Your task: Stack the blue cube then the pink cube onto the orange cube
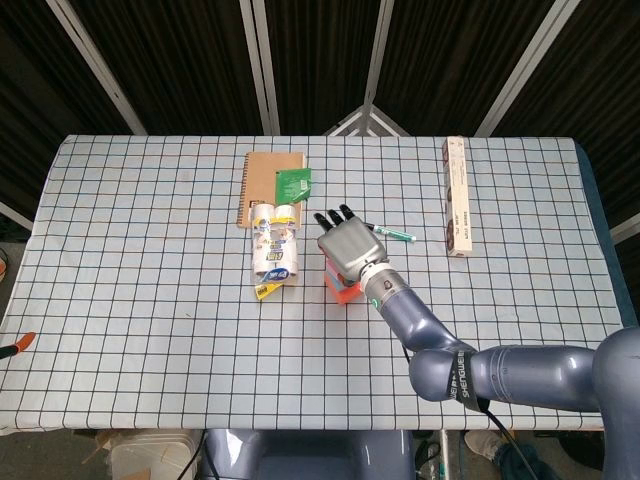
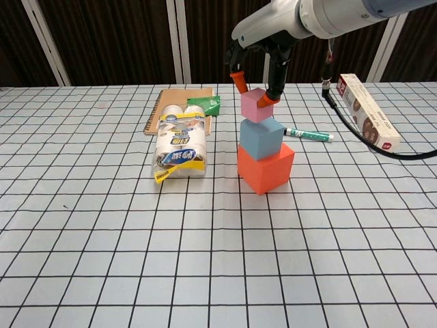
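The orange cube point(image 2: 265, 171) stands on the checked tablecloth with the blue cube point(image 2: 261, 139) on top of it. The pink cube point(image 2: 252, 106) sits tilted on the blue cube's top. My right hand point(image 2: 263, 55) comes down from above and pinches the pink cube between orange-tipped fingertips point(image 2: 272, 99). In the head view the right hand point(image 1: 345, 243) covers the stack, and only a bit of the orange cube point(image 1: 341, 291) shows below it. Of my left hand only a fingertip shows, at the head view's left edge.
A pack of tissue rolls point(image 2: 179, 147) lies left of the stack, with a brown notebook point(image 2: 171, 102) and a green packet point(image 2: 203, 104) behind it. A green pen point(image 2: 307, 134) lies to the right, and a long box point(image 2: 369, 119) further right. An orange-tipped finger of my left hand shows at the table's left edge.
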`<move>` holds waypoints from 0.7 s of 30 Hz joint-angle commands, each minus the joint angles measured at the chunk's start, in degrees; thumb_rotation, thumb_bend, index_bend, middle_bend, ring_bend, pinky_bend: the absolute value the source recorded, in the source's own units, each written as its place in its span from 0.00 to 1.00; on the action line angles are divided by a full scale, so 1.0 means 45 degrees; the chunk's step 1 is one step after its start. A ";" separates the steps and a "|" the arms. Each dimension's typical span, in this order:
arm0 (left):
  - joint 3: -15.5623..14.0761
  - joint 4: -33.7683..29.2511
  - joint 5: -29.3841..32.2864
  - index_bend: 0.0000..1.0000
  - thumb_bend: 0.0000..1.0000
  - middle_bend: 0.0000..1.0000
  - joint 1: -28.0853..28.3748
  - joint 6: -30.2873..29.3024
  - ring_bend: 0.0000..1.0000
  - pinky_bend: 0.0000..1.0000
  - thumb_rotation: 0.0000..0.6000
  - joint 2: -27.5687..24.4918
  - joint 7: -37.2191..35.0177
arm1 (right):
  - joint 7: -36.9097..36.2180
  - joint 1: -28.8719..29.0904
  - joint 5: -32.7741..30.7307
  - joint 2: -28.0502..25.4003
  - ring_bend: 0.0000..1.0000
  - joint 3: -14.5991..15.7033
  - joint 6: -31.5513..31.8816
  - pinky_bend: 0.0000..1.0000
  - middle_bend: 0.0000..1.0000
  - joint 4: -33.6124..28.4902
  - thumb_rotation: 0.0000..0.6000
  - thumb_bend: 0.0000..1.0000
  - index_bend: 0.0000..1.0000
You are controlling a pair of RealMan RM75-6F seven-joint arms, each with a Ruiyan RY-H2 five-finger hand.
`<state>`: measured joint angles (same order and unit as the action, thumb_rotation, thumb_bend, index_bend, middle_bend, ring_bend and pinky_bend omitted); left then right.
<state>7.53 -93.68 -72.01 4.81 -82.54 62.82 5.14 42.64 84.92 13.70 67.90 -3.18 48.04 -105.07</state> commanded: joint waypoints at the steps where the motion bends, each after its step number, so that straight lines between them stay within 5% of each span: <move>1: -0.0009 -0.0015 -0.0018 0.08 0.12 0.00 -0.0011 -0.0021 0.00 0.00 1.00 -0.0001 0.0003 | -0.0105 -0.0077 0.0149 0.0064 0.00 0.0005 0.0023 0.00 0.00 0.0029 1.00 0.40 0.46; 21: -0.0019 -0.0022 -0.0075 0.08 0.12 0.00 -0.0057 -0.0087 0.00 0.00 1.00 -0.0033 -0.0089 | -0.0717 -0.0670 0.0926 0.0382 0.01 -0.0018 0.0427 0.00 0.00 0.0247 1.00 0.41 0.47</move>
<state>7.44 -93.79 -72.35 4.55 -82.94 62.68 4.74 39.43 81.92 17.89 69.60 -3.27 49.95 -103.97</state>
